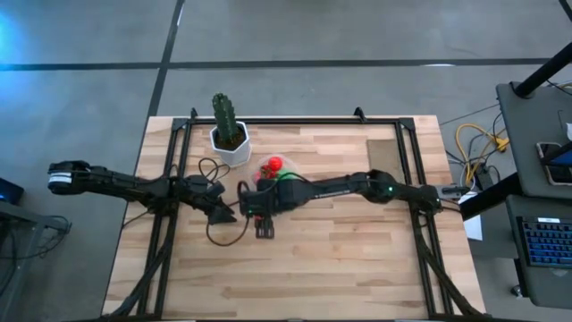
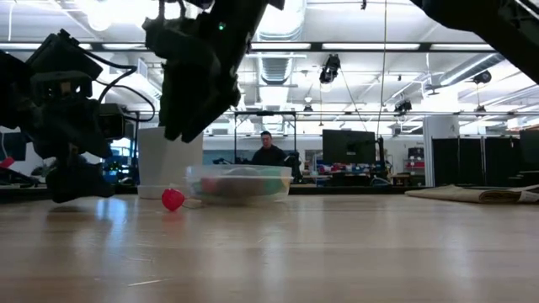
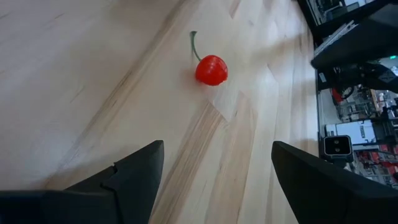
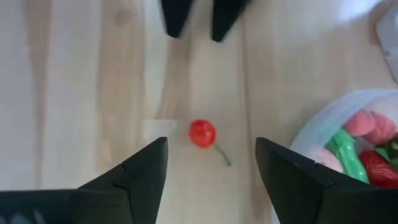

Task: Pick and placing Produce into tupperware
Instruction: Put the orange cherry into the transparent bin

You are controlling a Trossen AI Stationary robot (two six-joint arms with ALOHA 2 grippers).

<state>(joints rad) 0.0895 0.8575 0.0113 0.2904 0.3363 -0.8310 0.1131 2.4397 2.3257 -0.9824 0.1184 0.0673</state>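
A small red cherry [image 4: 202, 133] with a green stem lies on the wooden table, also seen in the left wrist view [image 3: 211, 70] and the low view [image 2: 173, 199]. My right gripper [image 4: 211, 146] hangs open above it, fingers pointing steeply down, touching nothing. My left gripper [image 3: 217, 146] stands open low over the table on the cherry's other side [image 1: 225, 215]. The clear tupperware [image 4: 323, 134] stands on the table just beside the cherry and holds pink, green and red produce [image 4: 357, 146].
A green cactus in a white pot [image 1: 230, 134] stands behind the tupperware [image 1: 277, 170]. Dark frame rails [image 1: 407, 152] run along the table's sides and far edge. A brown cloth [image 1: 384, 156] lies at the far right. A person [image 2: 269, 151] sits in the room beyond.
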